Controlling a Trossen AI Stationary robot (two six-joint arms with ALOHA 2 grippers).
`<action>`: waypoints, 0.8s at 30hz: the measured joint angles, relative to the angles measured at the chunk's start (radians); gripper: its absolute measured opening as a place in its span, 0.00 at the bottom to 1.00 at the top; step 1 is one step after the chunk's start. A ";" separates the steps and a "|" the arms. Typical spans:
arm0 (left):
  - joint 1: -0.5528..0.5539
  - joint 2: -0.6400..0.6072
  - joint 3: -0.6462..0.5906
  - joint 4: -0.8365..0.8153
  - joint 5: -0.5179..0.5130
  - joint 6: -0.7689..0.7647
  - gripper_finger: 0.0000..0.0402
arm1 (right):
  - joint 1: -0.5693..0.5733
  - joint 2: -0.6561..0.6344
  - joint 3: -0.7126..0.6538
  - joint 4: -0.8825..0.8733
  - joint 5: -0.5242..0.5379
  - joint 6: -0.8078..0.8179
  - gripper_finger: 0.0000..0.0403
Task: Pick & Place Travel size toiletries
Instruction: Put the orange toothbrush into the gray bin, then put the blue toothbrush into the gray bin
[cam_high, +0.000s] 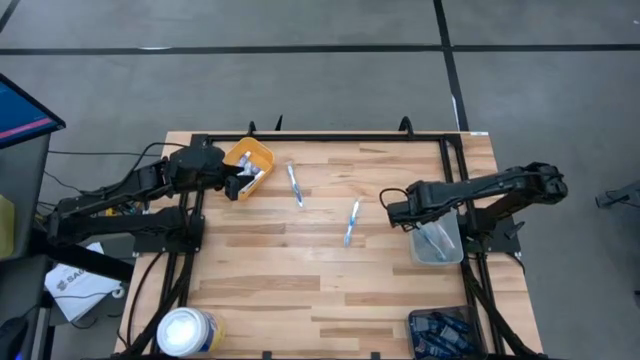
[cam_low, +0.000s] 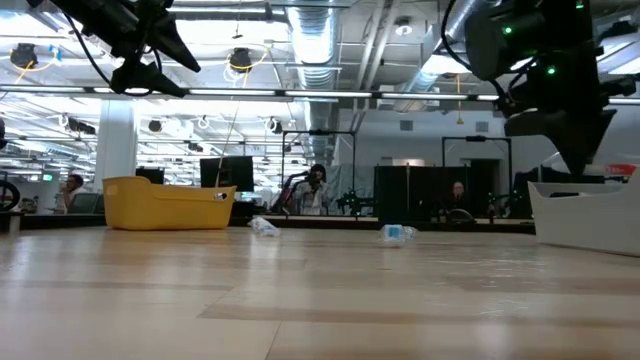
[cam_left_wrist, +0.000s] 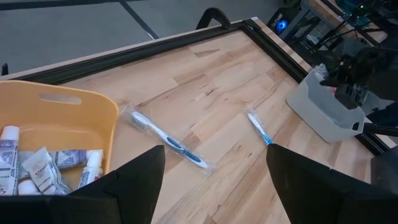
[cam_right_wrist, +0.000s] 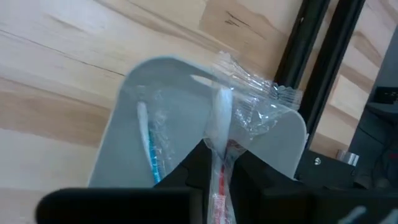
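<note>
Two wrapped toothbrushes lie flat on the wooden table, one (cam_high: 294, 185) near the yellow bin (cam_high: 250, 160) and one (cam_high: 351, 222) at the table's middle. The left wrist view shows both (cam_left_wrist: 168, 140) (cam_left_wrist: 258, 127), and small white tubes (cam_left_wrist: 43, 165) lying in the yellow bin. My left gripper (cam_left_wrist: 211, 186) hangs open over the yellow bin and touches nothing. My right gripper (cam_right_wrist: 222, 163) is shut on a wrapped toothbrush (cam_right_wrist: 221, 118) above the grey bin (cam_high: 437, 242). A blue-striped toothbrush (cam_right_wrist: 149, 143) lies inside that bin. My right gripper pinches the wrapped toothbrush (cam_right_wrist: 219, 155) between its two fingers, with the clear wrapper around it. The brush runs on past the fingertips (cam_right_wrist: 198, 163), along the fingers, and its free end (cam_right_wrist: 249, 87) with the crinkled wrapper sticks out over the grey bin, clear of the table.
A big white round tub (cam_high: 188, 330) stands at the table's near left corner, and a dark bin (cam_high: 440, 330) at the near right. A black frame (cam_high: 330, 137) runs along the table's edges. Bare wood lies between the two toothbrushes and the near edge.
</note>
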 joint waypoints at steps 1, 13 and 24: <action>0.000 0.000 0.000 0.000 0.000 0.000 0.69 | 0.003 -0.002 -0.005 -0.001 0.000 0.001 0.09; 0.000 0.000 0.000 0.000 0.000 0.000 0.69 | -0.029 -0.006 0.047 0.039 -0.092 0.012 0.51; 0.000 0.000 0.000 0.002 0.000 -0.003 0.69 | -0.098 0.185 0.368 0.294 -0.121 0.039 0.68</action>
